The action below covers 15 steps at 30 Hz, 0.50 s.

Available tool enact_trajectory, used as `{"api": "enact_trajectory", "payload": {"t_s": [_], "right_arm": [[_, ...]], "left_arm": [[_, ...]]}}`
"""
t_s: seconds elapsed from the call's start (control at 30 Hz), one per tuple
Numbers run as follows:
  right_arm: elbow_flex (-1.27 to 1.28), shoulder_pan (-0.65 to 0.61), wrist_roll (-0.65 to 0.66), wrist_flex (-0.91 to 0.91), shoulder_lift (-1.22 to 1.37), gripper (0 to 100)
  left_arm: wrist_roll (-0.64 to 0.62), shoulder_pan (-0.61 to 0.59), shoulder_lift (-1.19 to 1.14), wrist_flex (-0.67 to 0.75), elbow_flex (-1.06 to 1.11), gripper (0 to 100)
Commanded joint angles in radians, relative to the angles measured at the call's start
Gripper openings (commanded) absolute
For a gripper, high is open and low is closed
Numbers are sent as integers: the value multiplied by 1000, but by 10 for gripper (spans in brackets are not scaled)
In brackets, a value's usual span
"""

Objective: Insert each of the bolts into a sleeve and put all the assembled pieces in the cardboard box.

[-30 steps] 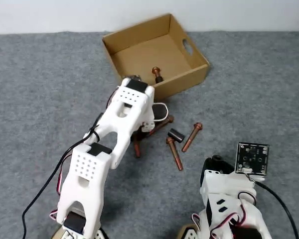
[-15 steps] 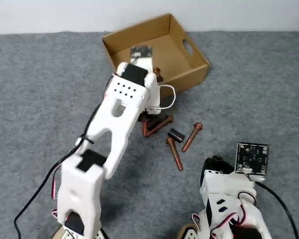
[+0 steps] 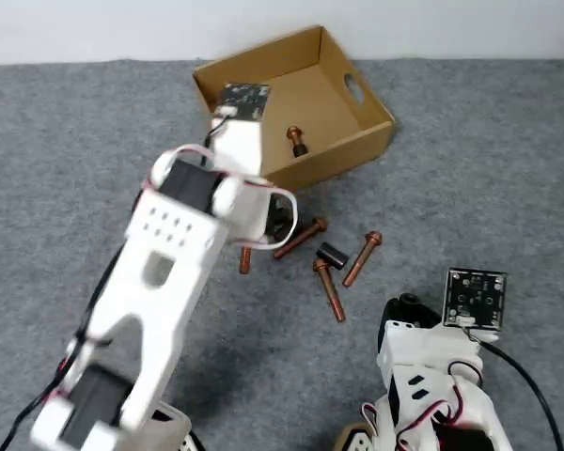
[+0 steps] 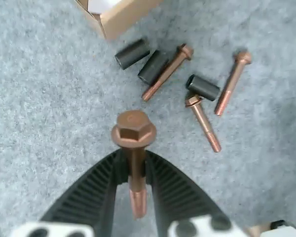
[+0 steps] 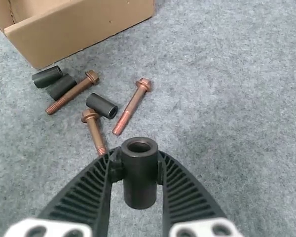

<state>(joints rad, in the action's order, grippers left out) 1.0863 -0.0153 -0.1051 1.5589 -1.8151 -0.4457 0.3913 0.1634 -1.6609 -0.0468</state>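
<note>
My left gripper [image 4: 134, 159] is shut on a copper bolt [image 4: 133, 132], held head up above the grey carpet; from above that bolt [image 3: 245, 258] hangs left of the pile. My right gripper [image 5: 138, 164] is shut on a black sleeve [image 5: 139, 173], bore up, near the front right. Three loose bolts [image 3: 299, 237] [image 3: 362, 257] [image 3: 328, 289] lie on the carpet around one sleeve [image 3: 333, 255]. Two more sleeves [image 4: 132, 53] [image 4: 153, 66] lie close to the cardboard box [image 3: 368, 133]. Inside the box rests a bolt with a sleeve on it [image 3: 296, 141].
The white left arm [image 3: 169, 272] stretches across the middle of the carpet and hides part of the pile. The right arm [image 3: 432, 376] stays low at the front right. Open carpet lies to the right of the bolts and at the far left.
The left arm has lifted with the bolt in its grip, away from the pile. The right arm has not moved.
</note>
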Motion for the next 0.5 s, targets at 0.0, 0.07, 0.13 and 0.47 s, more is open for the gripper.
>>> {"api": "enact_trajectory", "payload": {"t_s": [0.0, 0.07, 0.13, 0.47], "right_arm": [[-6, -31, 9, -4, -2, 9], [-9, -87, 6, -4, -2, 9], [-9, -151, 6, -13, -2, 12], [52, -568, 12, -97, -1, 69]], "left_arm": [[14, 0, 233, 130, 145, 4], [14, 0, 331, 193, 243, 4], [12, -2, 420, 236, 321, 4], [9, 0, 761, 264, 513, 4]]}}
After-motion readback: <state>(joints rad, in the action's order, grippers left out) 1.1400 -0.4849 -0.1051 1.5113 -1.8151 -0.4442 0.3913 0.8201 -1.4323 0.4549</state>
